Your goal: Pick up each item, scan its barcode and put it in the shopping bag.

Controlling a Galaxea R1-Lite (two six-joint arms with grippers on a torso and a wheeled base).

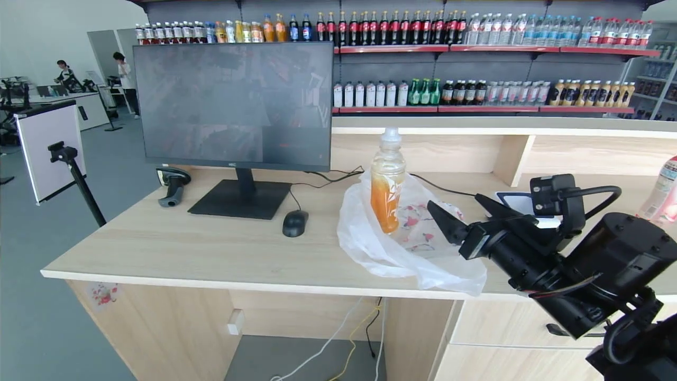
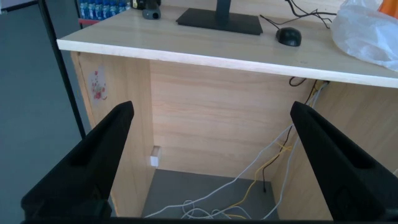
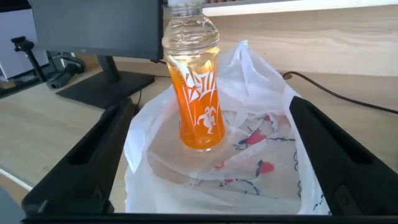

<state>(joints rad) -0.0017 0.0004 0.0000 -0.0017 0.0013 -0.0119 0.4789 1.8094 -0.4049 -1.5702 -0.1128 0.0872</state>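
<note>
Your right gripper (image 1: pixel 455 203) has its jaws spread wide and holds nothing. It sits just right of the shopping bag (image 1: pixel 370 248), pointing at it. The orange drink bottle (image 1: pixel 387 182) stands upright in the open bag with its cap on. The bag lies on the counter (image 1: pixel 185 243), right of the mouse (image 1: pixel 295 222) and the monitor (image 1: pixel 235 103). Your left gripper (image 2: pixel 212 106) is also spread and empty, held low on the near side, facing the counter's front panel below the top. The handheld scanner (image 1: pixel 172 185) rests at the far left, beside the monitor's foot.
</note>
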